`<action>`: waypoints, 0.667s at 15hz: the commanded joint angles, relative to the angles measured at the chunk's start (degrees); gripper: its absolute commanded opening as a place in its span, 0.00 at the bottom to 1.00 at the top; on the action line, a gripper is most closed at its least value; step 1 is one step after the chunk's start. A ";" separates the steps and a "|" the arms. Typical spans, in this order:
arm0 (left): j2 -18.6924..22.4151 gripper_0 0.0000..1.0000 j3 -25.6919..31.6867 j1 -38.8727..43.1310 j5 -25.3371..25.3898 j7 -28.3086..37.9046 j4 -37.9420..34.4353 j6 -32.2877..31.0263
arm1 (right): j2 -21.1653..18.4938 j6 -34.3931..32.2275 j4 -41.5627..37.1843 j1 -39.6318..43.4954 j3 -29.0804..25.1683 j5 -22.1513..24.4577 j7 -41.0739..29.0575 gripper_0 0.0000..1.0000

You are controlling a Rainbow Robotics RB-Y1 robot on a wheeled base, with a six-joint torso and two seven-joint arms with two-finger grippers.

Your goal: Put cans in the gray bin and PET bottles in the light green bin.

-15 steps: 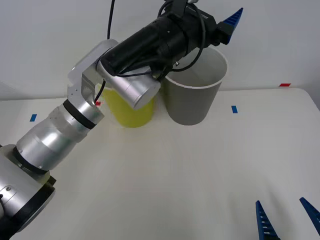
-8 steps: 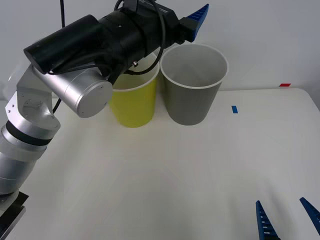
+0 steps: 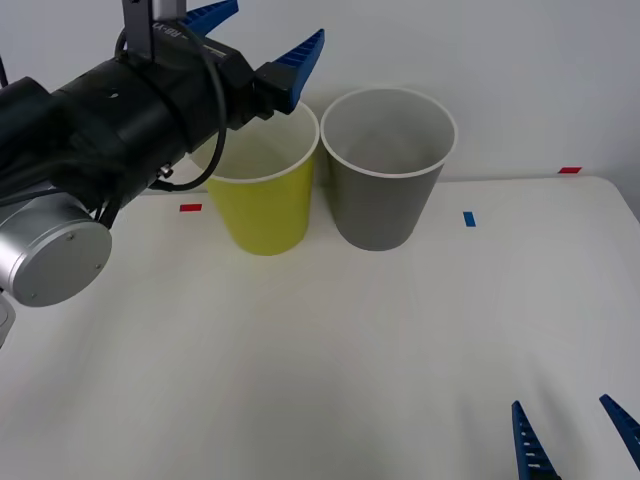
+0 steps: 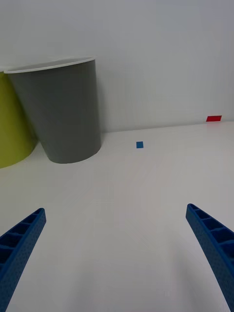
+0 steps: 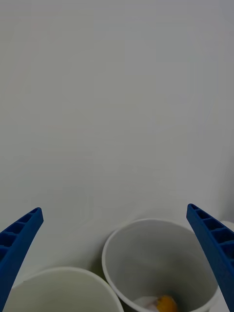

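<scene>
Left gripper (image 3: 262, 38), blue ribbed fingers spread wide, empty, at 11 o'clock above tall yellow-green bin (image 3: 265, 205). Slim orange can (image 5: 165, 303) lies in tall dark gray bin (image 3: 385, 190). Retract high, clear of both rims. Right gripper (image 3: 575, 440) parked open at 5 o'clock.

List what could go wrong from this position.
1. The left gripper, open and empty, hangs close above the light green bin; a low sweep of that arm might clip the white rim and tip the bin, possibly into the gray bin right beside it.
2. The can lies at the bottom of the gray bin, so a toppled bin could spill it.
3. The right gripper rests open near the table's front edge.
</scene>
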 commanded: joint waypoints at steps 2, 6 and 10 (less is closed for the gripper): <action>1.12 1.00 7.82 12.46 0.10 -0.48 -9.15 0.01 | 0.00 0.00 0.00 0.00 0.00 0.00 0.00 1.00; 0.95 1.00 13.45 24.85 -0.60 -0.83 -14.51 -3.86 | 0.00 0.00 0.00 0.00 0.00 0.00 0.00 1.00; -0.37 1.00 15.82 35.22 -1.21 -0.92 -15.66 -11.06 | 0.00 0.00 0.00 0.00 0.00 0.00 0.00 1.00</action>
